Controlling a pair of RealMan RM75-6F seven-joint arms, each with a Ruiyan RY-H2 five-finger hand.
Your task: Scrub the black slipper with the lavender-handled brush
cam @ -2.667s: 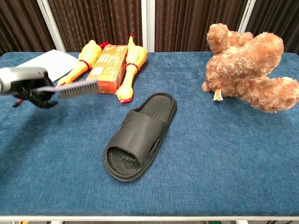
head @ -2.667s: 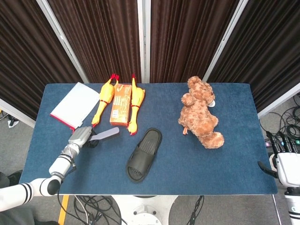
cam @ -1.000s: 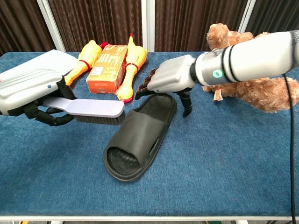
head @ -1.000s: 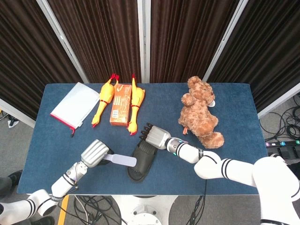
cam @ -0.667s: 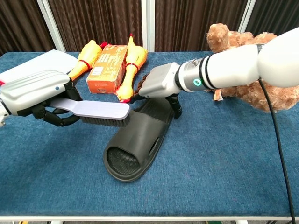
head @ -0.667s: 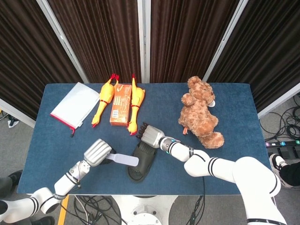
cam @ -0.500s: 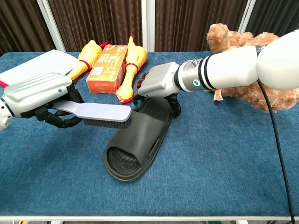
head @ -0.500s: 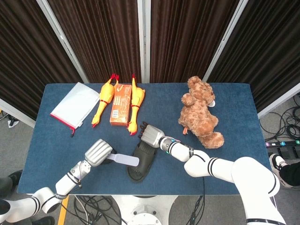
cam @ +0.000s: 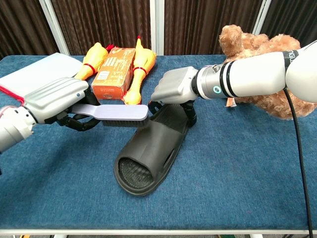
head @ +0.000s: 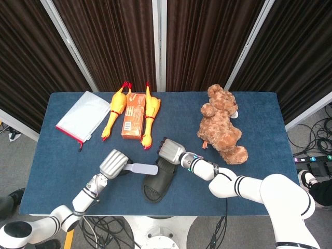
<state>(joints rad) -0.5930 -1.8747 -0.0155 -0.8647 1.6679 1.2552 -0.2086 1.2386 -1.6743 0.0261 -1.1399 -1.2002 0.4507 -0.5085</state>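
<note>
Blue table (cam: 257,163): left hand (cam: 57,101) grips brush (cam: 121,113); right hand (cam: 174,89) holds slipper (cam: 151,151) heel (rubber chickens (cam: 140,62) behind).

Both views bright, lit evenly from overhead. Shadows soft and short: a faint one under the black slipper (cam: 153,146) on the desk (cam: 237,173). No glare on the blue fabric. Focus sharp across both views; no motion blur. Dark curtains (head: 119,36) behind hold little detail. Chest view shows mild wide-angle stretching at the edges.

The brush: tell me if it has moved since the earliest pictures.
Yes. The left hand has carried the brush rightward and nearer, from beside the orange box to the black slipper, which the right hand holds.
</note>
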